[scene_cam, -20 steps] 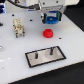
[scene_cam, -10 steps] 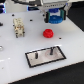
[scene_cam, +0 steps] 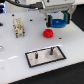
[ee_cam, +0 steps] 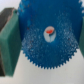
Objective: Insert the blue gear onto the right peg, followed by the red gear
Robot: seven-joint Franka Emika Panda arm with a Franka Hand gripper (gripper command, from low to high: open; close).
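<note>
My fingers point(scene_cam: 58, 22) clamp the blue gear point(ee_cam: 49, 37) upper right, clear table around; red gear point(scene_cam: 48, 33) below; only the wrist view shows teeth.

Robotics lab bench: white table point(scene_cam: 15, 60), Panda arm's gripper point(scene_cam: 58, 21) over its far edge, grey peg plate point(scene_cam: 46, 55) near front edge, plastic test gears.

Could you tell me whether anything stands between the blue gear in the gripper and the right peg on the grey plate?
Nothing visible does. The flat bright-blue plastic gear is held in the gripper, above the white table. The small red plastic gear lies beside the path, apart from the thin dark right peg on its grey black-edged plate.
</note>
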